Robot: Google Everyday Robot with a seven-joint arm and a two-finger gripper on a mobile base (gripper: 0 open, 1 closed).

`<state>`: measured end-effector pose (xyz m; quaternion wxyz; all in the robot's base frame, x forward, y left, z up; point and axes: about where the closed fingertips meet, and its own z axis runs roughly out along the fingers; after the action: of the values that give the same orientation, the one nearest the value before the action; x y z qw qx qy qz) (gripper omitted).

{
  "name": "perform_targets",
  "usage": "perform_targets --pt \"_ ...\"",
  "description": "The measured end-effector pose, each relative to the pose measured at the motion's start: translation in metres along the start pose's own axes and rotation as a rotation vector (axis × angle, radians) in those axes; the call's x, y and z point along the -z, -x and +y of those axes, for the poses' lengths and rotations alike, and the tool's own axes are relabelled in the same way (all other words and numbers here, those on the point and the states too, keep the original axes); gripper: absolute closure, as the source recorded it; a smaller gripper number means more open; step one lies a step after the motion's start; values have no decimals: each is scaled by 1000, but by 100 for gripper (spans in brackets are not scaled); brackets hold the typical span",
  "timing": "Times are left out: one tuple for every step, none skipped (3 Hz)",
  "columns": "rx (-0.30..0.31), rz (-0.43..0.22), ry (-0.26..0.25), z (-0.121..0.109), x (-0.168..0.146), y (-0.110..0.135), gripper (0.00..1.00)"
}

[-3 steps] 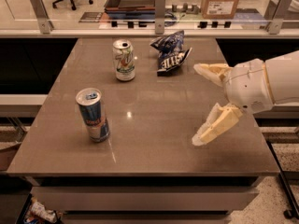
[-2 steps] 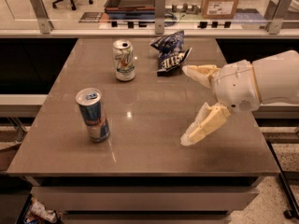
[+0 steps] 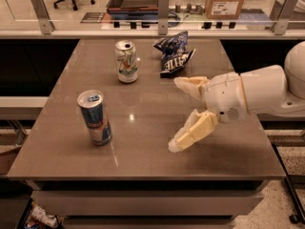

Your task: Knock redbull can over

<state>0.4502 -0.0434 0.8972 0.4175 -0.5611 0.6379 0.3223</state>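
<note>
one redbull can (image 3: 95, 118) upright, gripper (image 3: 175, 114) splayed over table (image 3: 143, 99), arm (image 3: 267, 89) cut off

Upright redbull can (image 3: 95, 117) near left edge of counter (image 3: 143, 142), toward the front. Hand (image 3: 175, 114) over the right half, reaching in from the right edge, fingers spread wide, tips pointing left, well apart from the can. White-and-green soda can (image 3: 126, 61) upright toward back edge, left of centre. Crumpled blue chip bag (image 3: 174, 54) near it, to its right, by back edge.
</note>
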Motion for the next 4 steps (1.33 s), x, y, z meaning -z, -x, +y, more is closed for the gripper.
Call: perform_targets --pt "1 -1 -1 0 0 1 0" --pt "30 -74 10 -5 -9 6 0" --pt "58 -168 43 -8 -33 13 0" --pt "74 -236 53 -2 -52 22 0"
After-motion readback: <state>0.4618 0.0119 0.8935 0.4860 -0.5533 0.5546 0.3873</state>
